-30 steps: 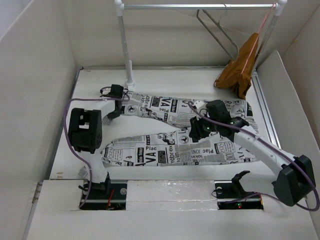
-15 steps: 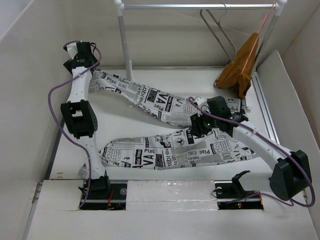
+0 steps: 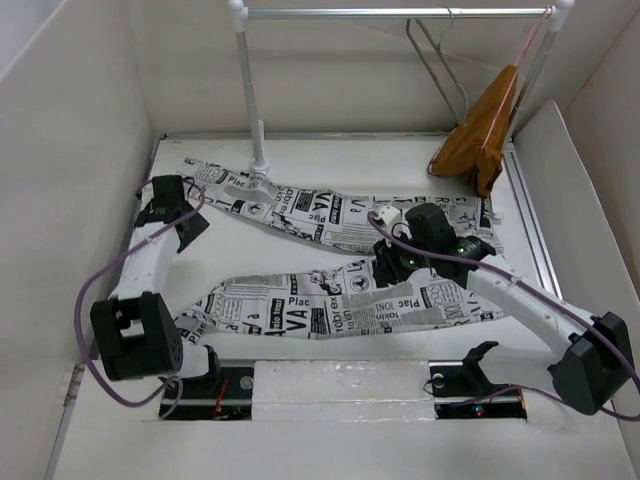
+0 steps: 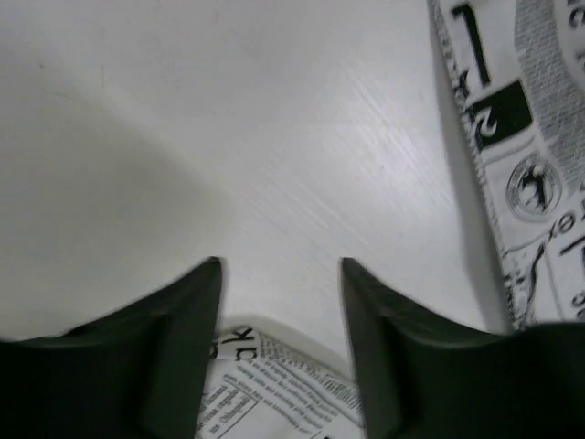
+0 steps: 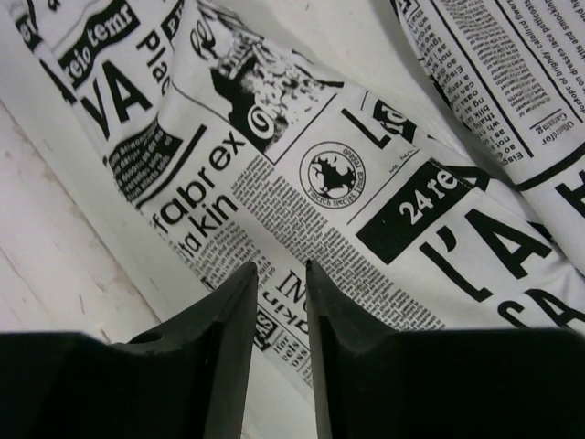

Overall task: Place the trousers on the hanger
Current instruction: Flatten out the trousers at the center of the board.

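white table shows between legs of trousers.

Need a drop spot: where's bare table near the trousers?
Bare: white table wedge between the legs of the white newspaper-print trousers, beside the left gripper; far strip between white rack post and orange-brown garment. Crowded: around the right gripper.

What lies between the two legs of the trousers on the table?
Only bare table, as the top view shows; the legs of the trousers spread apart there, left of the right gripper.
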Motion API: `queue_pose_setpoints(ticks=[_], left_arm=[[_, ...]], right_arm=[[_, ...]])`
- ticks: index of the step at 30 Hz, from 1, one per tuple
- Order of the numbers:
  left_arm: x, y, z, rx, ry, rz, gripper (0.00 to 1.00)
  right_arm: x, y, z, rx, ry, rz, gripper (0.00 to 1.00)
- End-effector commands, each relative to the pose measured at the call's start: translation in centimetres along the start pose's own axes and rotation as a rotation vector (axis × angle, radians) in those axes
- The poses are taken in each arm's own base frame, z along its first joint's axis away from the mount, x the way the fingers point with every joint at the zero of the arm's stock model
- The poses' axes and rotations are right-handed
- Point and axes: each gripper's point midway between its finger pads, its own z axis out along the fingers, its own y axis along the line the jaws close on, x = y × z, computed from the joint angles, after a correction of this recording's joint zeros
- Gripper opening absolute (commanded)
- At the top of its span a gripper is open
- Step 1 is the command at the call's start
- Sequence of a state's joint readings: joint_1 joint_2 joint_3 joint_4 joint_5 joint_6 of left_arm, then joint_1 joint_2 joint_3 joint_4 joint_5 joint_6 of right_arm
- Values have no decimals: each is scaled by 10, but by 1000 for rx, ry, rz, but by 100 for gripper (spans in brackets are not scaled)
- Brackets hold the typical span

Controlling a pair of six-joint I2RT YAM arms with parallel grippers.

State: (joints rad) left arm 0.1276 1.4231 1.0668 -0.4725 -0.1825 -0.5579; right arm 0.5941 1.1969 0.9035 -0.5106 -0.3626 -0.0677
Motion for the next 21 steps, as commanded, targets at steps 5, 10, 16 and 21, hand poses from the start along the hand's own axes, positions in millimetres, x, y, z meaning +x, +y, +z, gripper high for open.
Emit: queue_pose_setpoints(ticks=[5,10,16,21], left_arm=[[100,-1,-20,159,258,-77,77],[135,-22,-19,124,304,-25,77],[147,-49,-9,62,251,13,67],[147,-24,6,-71,169,19,61]], right_arm=[[-9,16,-11,-60,-91,-77,46],[-11,30,-12,-105,-103,-108,44],[-1,32,0,-118,-63,-122,13],[15,27,15,-100,-23,-102,36]])
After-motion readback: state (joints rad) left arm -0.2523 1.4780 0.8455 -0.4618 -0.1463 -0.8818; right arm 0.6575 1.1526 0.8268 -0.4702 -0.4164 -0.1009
